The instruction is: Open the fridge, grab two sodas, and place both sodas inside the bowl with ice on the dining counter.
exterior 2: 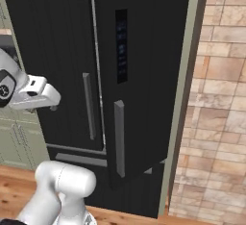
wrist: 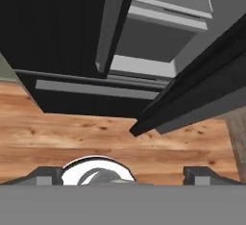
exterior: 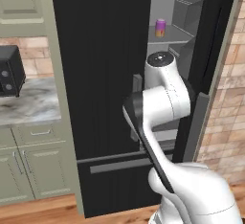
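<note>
The fridge has its right door swung partly open, baring grey shelves where a purple-to-orange soda stands upright, ready for picking. The gripper hangs empty with fingers spread wide, facing down over the wooden floor, likely just clear of the door.

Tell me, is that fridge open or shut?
Partly open: the fridge's right door is swung out, showing grey shelves and a purple soda can inside.

Purple soda small, label unreadable; fridge top cut off
</note>
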